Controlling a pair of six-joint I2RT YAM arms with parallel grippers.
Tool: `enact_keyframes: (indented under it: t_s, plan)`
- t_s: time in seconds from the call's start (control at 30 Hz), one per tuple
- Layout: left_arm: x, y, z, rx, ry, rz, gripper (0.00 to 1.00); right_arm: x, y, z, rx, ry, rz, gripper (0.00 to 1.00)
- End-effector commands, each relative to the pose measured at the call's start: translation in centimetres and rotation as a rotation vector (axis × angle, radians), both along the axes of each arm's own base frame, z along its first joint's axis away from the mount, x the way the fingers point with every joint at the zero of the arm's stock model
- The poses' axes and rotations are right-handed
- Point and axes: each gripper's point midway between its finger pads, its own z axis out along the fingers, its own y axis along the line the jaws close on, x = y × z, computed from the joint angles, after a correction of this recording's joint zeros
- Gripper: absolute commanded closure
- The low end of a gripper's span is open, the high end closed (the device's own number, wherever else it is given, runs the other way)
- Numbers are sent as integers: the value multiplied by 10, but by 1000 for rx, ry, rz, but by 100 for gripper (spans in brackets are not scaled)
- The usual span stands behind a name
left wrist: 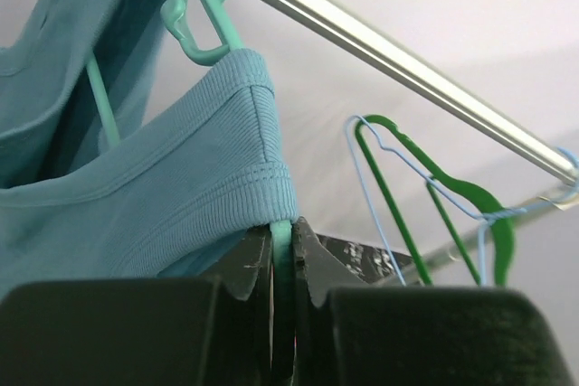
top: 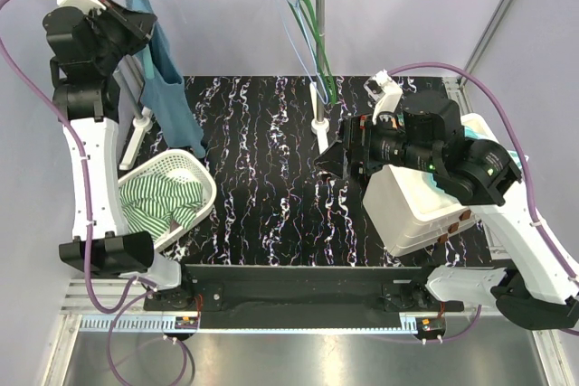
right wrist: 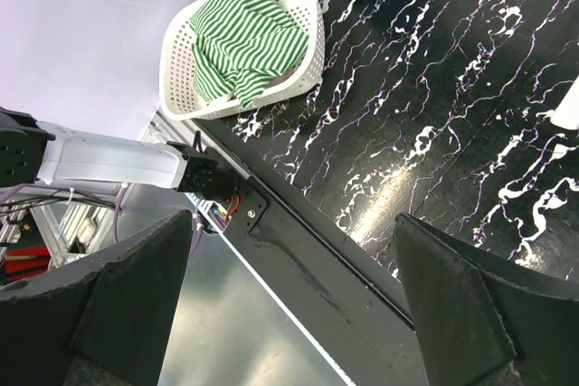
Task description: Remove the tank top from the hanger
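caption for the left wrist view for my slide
Left claw pinching the teal hanger just below the tank top strap, under the metal rail.

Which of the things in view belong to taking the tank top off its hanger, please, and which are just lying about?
Part of the job:
- tank top
- hanger it hangs on
- rail
- left gripper, clamped on the hanger's arm

Lying about:
- basket holding a striped cloth
- empty hangers
- white bin
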Motion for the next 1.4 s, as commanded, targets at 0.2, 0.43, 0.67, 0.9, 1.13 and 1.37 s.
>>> enact_keyframes:
  t_s: [0.2,0.43,0.67,0.9,1.13,1.37]
  plan:
    - [-91,-55,47,-183,-150,-229,100,-2,1,17,31,-38,21,0]
    - [-155,-108,15,-332,-86,-363,100,-2,4,10,8,-28,46,1]
    - [-172,-166,-44,-468,50,-326,100,-1,8,8,-21,0,66,0]
    - [-179,-226,-58,-434,117,-225,100,-13,24,8,-55,-11,119,1]
    - [-185,-241,-51,-438,132,-104,100,-19,52,2,-132,-41,96,0]
    - [-188,-243,-50,-421,154,-74,100,-10,63,-4,-164,-102,97,13]
